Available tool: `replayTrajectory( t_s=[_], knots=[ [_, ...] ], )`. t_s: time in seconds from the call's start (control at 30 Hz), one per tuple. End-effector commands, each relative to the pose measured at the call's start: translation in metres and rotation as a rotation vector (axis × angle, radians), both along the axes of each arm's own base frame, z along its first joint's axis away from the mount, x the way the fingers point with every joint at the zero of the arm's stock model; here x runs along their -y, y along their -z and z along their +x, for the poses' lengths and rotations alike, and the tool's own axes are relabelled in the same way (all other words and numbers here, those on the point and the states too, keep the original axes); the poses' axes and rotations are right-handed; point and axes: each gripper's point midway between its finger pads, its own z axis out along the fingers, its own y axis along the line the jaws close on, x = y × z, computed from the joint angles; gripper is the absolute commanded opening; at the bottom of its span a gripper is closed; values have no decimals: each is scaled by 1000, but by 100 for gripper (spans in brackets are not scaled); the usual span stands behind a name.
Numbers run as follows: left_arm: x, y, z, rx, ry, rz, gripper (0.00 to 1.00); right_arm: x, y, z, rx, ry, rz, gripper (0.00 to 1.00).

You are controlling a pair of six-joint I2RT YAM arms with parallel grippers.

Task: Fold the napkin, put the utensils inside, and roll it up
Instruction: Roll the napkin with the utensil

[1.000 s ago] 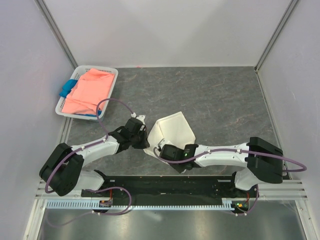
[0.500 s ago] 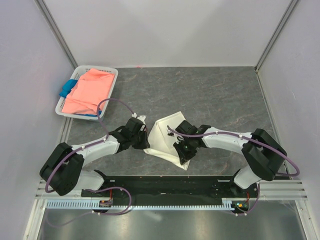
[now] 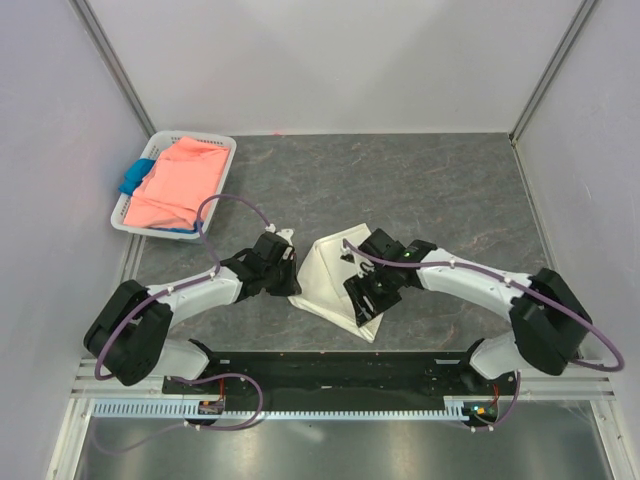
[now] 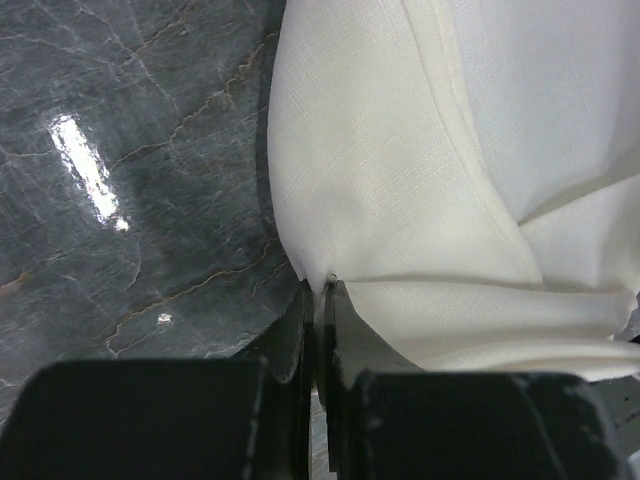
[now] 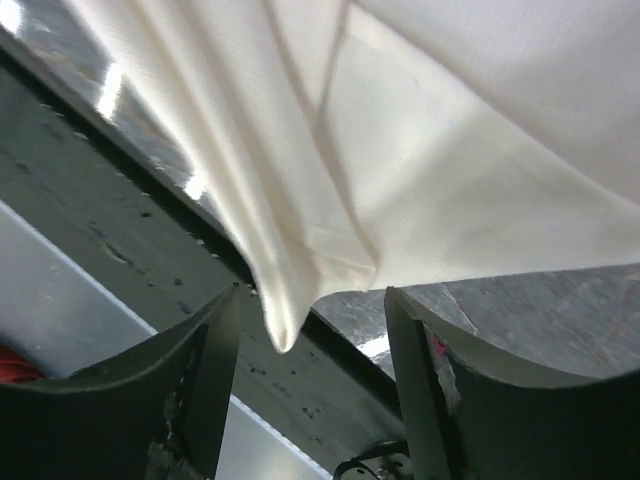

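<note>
The left claw (image 4: 322,300) pinches the napkin's (image 4: 420,180) edge; the right claw (image 5: 312,305) stands wide, a napkin corner between its fingers (image 5: 205,385).

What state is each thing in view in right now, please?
napkin, loosely folded over itself on the table, not rolled.
left claw, shut on the napkin's edge.
right claw, open, a napkin corner between its jaws.
basket, upright, holding both cloths.
salmon-pink cloth, crumpled in the basket.
blue cloth, mostly buried under the salmon-pink cloth.
</note>
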Motion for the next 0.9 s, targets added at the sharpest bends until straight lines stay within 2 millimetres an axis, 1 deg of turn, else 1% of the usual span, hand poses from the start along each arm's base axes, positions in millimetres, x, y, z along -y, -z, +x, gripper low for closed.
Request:
replayTrajectory(
  t_s=[0.0,0.03,0.13,0.2,0.23,0.27,0.33,0.4,0.47,0.5,0.6,0.67,0.77,0.87],
  knots=[
    [-15,13,-7,-38,13,87,2,-16,-59,13,121,9,106,69],
    [-14,12,-6,-33,13,84,2,-18,-66,12,129,11,125,69],
    [-15,12,-6,-35,11,86,2,-29,-71,-6,96,-11,157,70],
    [-15,12,-6,-34,9,85,2,-38,-64,-25,62,-46,161,70],
    [-15,12,-6,-35,11,86,2,-44,-63,-29,60,-57,179,70],
    [-15,12,-6,-35,11,86,2,-46,-57,-41,39,-83,175,70],
    [-16,13,-7,-36,11,87,2,-53,-49,-53,7,-104,186,70],
    [-15,13,-7,-39,14,88,2,-56,-44,-57,-14,-114,190,70],
    [-15,13,-7,-38,14,89,2,-54,-38,-58,-20,-116,171,69],
    [-15,13,-6,-38,13,89,2,-52,-31,-58,-27,-116,147,69],
    [-15,12,-6,-36,11,87,2,-41,-14,-52,-24,-101,61,69],
    [-16,12,-6,-35,12,88,2,-31,-6,-44,-22,-74,16,69],
    [-16,12,-6,-35,11,90,2,-25,-6,-34,-10,-52,7,69],
    [-15,12,-5,-35,13,90,2,-22,-6,-30,-8,-54,2,69]
  ],
)
